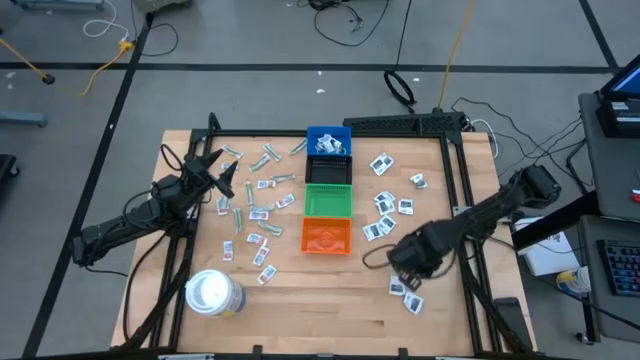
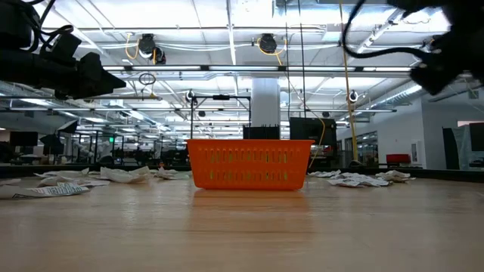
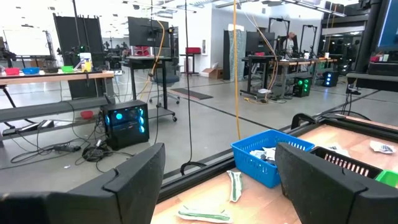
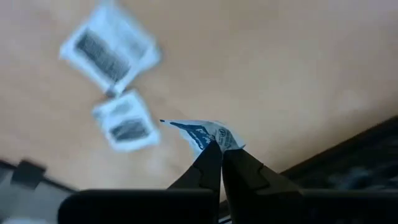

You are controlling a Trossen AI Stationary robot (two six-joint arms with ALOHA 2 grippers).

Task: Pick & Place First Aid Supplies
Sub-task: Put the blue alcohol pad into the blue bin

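Note:
Small flat packets lie scattered on the wooden table. White squares with blue print point(image 1: 385, 203) are on the right; white strips point(image 1: 258, 214) and green-grey wrappers point(image 1: 262, 160) are on the left. My right gripper point(image 1: 402, 262) is over the near right of the table, shut on a white, blue-printed packet point(image 4: 208, 134). Two more white packets point(image 4: 127, 124) lie on the wood below it. My left gripper point(image 3: 217, 180) hovers open over the far left of the table, near green-grey wrappers point(image 3: 235, 185), and touches nothing. My right gripper pinches the white packet by one corner point(image 4: 214, 142) between its two fingertips, coming from above and pointing down. The rest of the packet sticks out beyond the tips. It is lifted clear of the table.
A row of bins runs down the table's middle: blue point(image 1: 328, 140), black point(image 1: 328, 170), green point(image 1: 328, 200), orange point(image 1: 326, 236). A large white tub point(image 1: 213, 293) stands near the near left edge. A dark frame borders the table. Bare wood lies along the near edge.

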